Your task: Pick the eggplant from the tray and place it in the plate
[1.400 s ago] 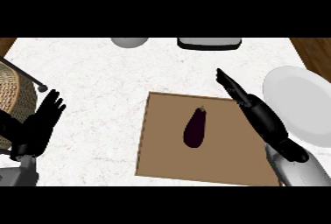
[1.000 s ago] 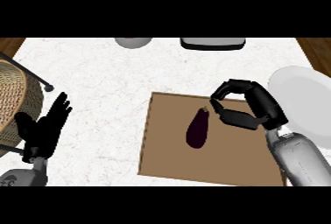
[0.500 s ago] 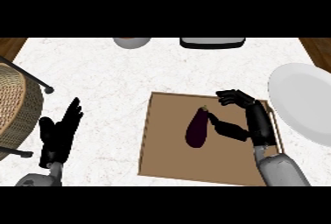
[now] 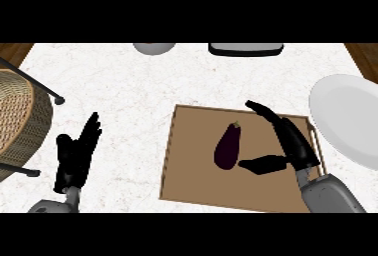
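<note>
The right hand [image 4: 297, 147] is spread wide at the eggplant's [image 4: 228, 145] three o'clock over the tray [image 4: 193, 176], its thumb just beside the eggplant, holding nothing.

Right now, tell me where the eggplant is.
In the head view the eggplant lies on the brown tray, right of centre, just left of the right hand; the white plate sits further right.
</note>
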### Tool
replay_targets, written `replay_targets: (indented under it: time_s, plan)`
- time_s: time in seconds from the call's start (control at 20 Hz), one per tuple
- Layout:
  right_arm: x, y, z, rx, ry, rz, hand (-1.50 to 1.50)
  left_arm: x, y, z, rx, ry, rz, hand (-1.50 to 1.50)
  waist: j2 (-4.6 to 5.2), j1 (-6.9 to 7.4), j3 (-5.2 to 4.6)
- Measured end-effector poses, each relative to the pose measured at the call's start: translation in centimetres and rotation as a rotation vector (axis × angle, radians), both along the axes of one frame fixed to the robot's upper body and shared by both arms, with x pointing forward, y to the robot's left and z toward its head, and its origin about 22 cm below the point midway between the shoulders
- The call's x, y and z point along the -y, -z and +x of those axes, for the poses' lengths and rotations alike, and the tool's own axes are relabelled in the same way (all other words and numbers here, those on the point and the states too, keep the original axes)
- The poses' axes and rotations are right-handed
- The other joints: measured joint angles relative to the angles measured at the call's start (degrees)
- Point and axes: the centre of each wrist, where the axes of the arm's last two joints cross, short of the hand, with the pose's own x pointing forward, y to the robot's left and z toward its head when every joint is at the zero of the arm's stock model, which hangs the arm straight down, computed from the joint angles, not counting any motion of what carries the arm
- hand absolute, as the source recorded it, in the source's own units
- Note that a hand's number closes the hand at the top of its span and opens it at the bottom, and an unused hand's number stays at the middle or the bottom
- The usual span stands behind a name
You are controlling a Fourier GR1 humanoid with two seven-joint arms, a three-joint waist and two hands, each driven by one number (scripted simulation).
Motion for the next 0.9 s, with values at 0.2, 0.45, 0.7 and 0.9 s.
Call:
replay_targets:
  time_s: [0.2, 0.45, 0.7, 0.9]
  plan:
    - [-0.4, -3.2, 1.7, -0.055, -0.035, -0.183, -1.5, 0.3, 0.0, 0.1, 0.002, 0.001, 0.006, 0.0, 0.02, 0.16, -0.03]
    - [-2.0, -6.0, 3.1, -0.203, -0.1, -0.338, -1.5, 0.6, 0.6, -0.2, 0.0, 0.004, 0.007, 0.0, 0.07, 0.38, -0.05]
    - [-3.8, -6.5, 4.3, -0.364, -0.172, -0.426, -1.5, 0.5, -0.1, 0.4, -0.003, 0.009, 0.003, 0.0, 0.15, 0.4, -0.01]
    - [-4.6, -5.7, 5.5, -0.442, -0.193, -0.467, -1.5, 0.3, -0.1, 0.0, 0.004, 0.007, 0.008, 0.0, 0.18, 0.44, 0.02]
